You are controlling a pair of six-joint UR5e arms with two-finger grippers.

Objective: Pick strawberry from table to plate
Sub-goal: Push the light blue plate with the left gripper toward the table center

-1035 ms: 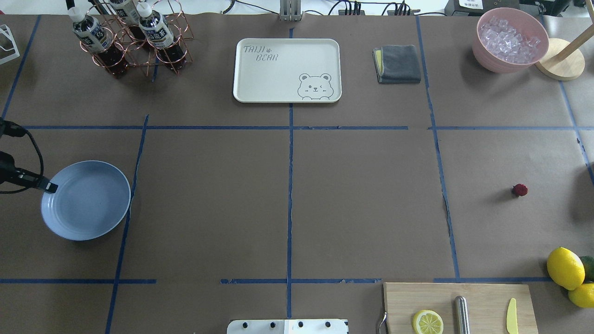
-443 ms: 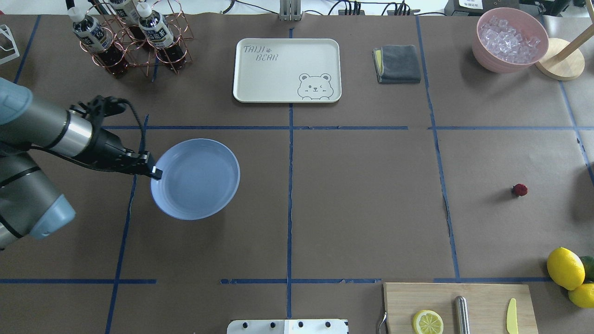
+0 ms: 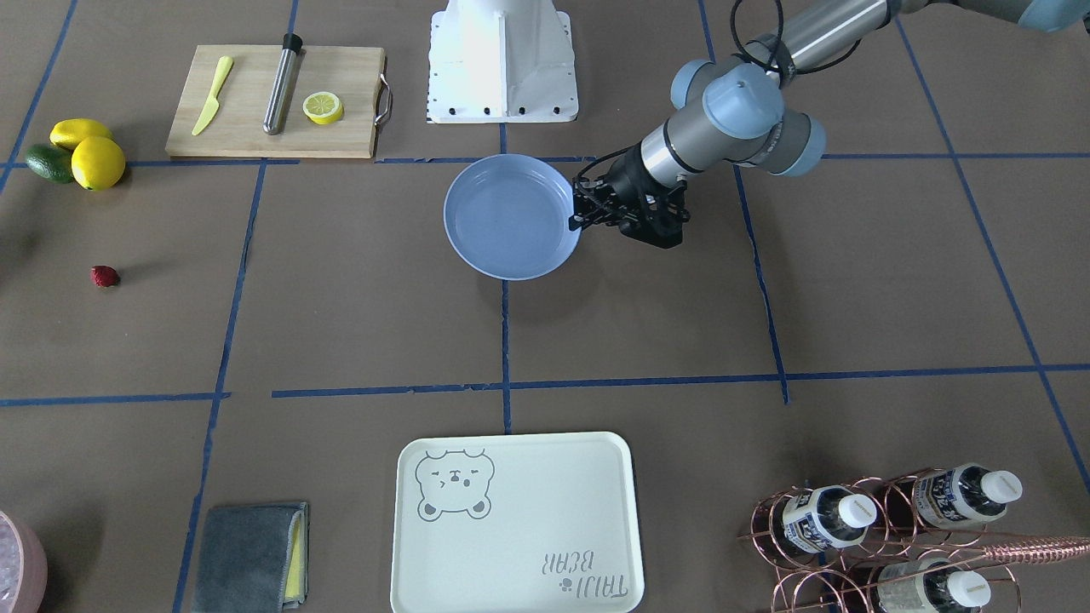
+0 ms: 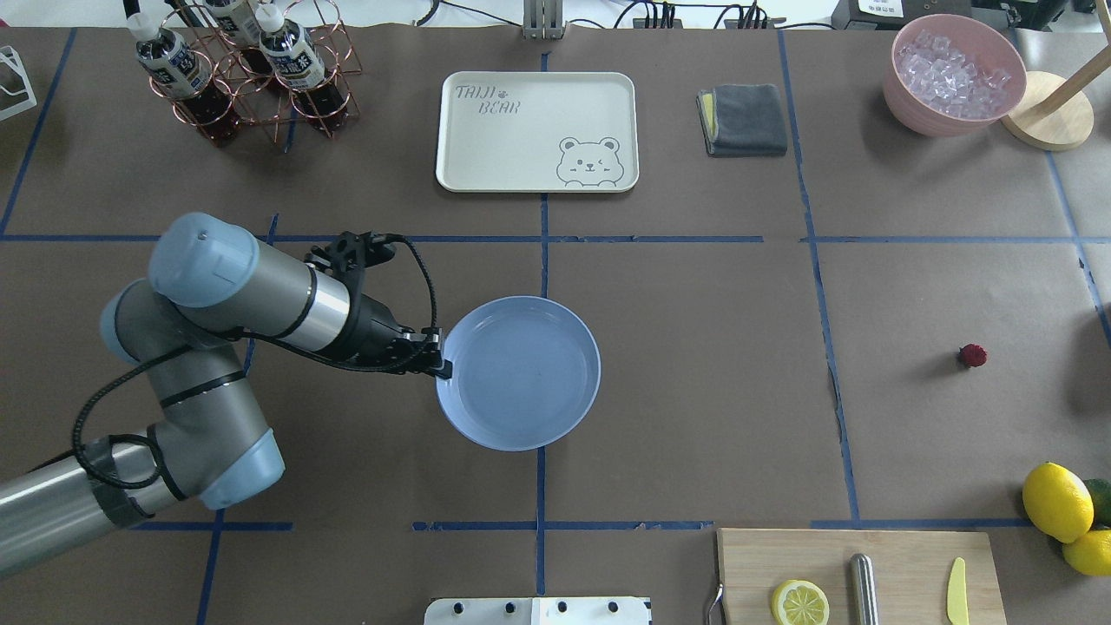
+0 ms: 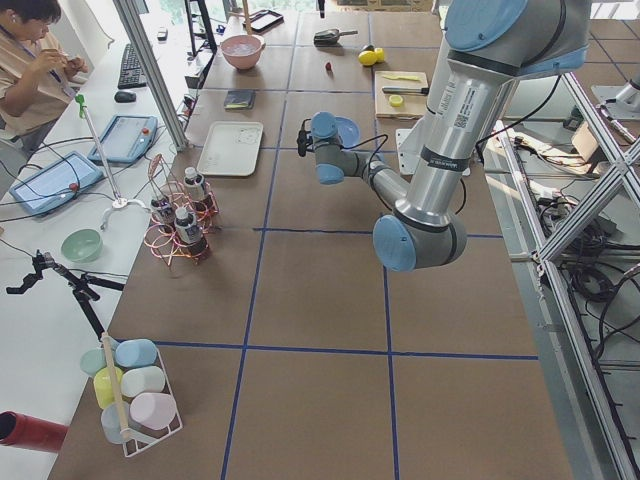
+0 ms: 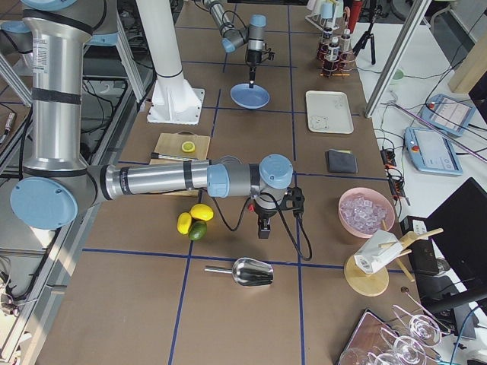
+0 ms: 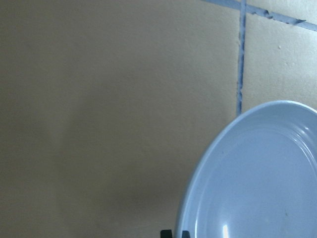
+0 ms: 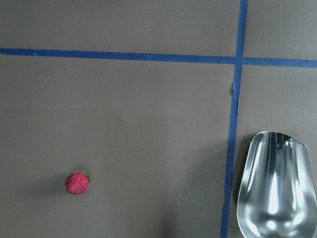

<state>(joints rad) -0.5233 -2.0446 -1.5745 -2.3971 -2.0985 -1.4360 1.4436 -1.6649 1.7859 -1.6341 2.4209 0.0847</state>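
Note:
The strawberry lies alone on the brown table at the right; it also shows as a small red berry in the front view and at the lower left of the right wrist view. The light-blue plate sits over the centre tape line. My left gripper is shut on the plate's left rim. The right gripper shows only in the exterior right view, near the strawberry's area, and it is open.
A cutting board with a lemon half, metal rod and yellow knife is at the front right. Lemons lie beside it. A metal scoop lies right of the strawberry. The bear tray, grey cloth, ice bowl and bottle rack line the far side.
My left arm has carried the plate to the right, from the table's left edge to the centre line. The strawberry has not moved.

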